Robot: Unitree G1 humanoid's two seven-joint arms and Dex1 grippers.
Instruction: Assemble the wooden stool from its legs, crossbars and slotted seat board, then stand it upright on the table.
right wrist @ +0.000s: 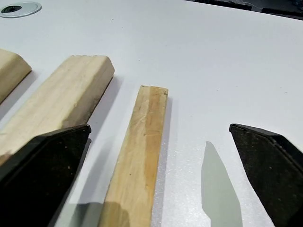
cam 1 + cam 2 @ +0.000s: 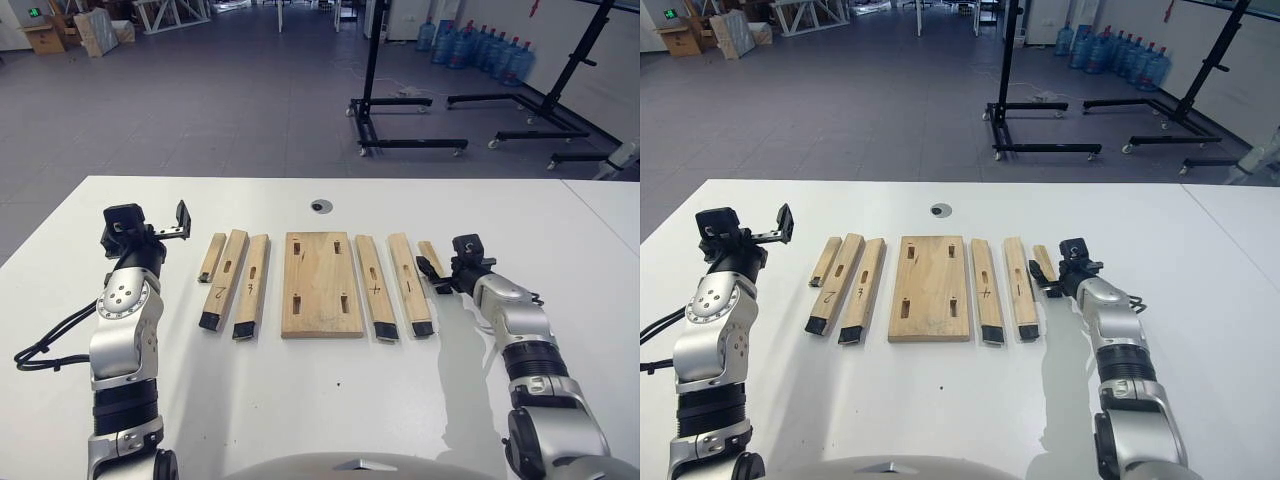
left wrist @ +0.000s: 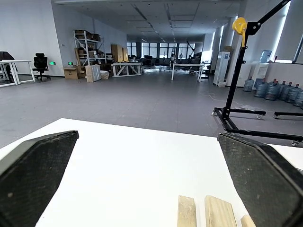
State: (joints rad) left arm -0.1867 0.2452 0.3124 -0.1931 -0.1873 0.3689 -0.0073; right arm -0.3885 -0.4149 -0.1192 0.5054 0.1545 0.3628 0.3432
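The bench [image 2: 330, 390] was plain white. The seat board [image 2: 322, 300] and legs [image 2: 222, 285] were pale, streaky-grained wood (the legs capped black at one end, with dark handwritten marks). The pads [image 3: 38, 175] of the left pincer [image 3: 151, 182] were black, finely stippled.

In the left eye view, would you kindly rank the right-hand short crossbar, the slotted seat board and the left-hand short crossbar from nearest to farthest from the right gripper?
From the right gripper:
1. Right-hand short crossbar, right at its open fingers, at the row's right end.
2. Slotted seat board, in the middle of the row.
3. Left-hand short crossbar, at the far left end.
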